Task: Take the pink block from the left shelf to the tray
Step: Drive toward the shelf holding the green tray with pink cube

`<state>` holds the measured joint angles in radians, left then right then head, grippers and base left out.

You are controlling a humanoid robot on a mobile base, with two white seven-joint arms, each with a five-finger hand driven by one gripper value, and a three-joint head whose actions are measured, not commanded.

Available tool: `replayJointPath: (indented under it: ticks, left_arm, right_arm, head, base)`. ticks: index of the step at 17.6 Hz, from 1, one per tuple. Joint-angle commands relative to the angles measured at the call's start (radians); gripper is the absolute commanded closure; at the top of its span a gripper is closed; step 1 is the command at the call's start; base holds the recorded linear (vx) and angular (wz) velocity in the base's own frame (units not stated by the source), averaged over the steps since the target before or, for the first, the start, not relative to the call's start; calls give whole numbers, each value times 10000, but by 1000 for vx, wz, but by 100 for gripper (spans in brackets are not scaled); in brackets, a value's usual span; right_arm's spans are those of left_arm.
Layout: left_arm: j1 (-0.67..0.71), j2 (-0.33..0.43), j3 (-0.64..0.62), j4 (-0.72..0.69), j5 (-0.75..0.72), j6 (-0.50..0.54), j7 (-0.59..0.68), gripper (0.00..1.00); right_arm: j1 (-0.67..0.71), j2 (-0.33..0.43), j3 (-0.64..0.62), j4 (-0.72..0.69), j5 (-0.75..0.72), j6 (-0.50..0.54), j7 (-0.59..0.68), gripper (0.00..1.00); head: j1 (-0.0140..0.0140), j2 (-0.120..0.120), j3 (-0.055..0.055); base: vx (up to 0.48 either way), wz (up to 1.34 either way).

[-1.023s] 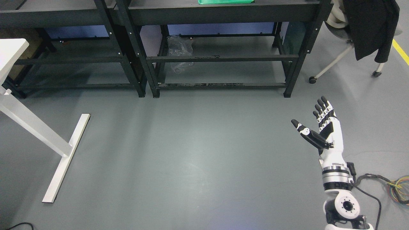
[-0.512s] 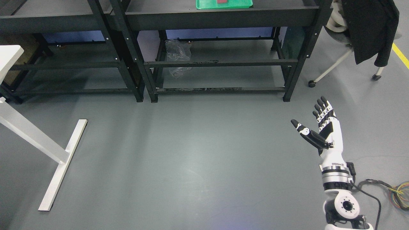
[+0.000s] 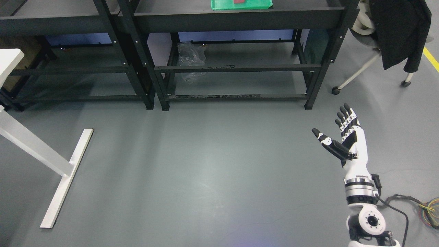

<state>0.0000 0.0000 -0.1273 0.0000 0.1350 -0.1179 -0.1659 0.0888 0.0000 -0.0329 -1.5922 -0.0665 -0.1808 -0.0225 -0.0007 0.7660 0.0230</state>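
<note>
1. No legible writing.
2. Right hand (image 3: 337, 137) fingers spread, empty, over floor.
3. Green tray (image 3: 219, 5) on shelf (image 3: 236, 15), well up-left of hand, holds pink block (image 3: 239, 1).

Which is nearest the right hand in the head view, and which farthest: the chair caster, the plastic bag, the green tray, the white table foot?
From the right hand, fingers open:
1. Chair caster, just above the hand on the floor.
2. Plastic bag, upper left, on the lower shelf.
3. Green tray, top shelf, at the upper edge.
4. White table foot, far left on the floor.
</note>
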Motion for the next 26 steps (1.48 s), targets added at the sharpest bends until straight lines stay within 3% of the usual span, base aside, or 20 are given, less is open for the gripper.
replayJointPath:
  ticks: [1,26]
  left_arm:
    - [199,175,0,-174,0,-2,2,0]
    - [199,175,0,-174,0,-2,2,0]
  right_arm:
    - [-14,-175,-8,0,5,-2,10,0]
    - [-14,-175,-8,0,5,-2,10,0]
  head:
    - [0,0,0]
    - [0,0,0]
  base:
    - [75,-9]
    - [49,2]
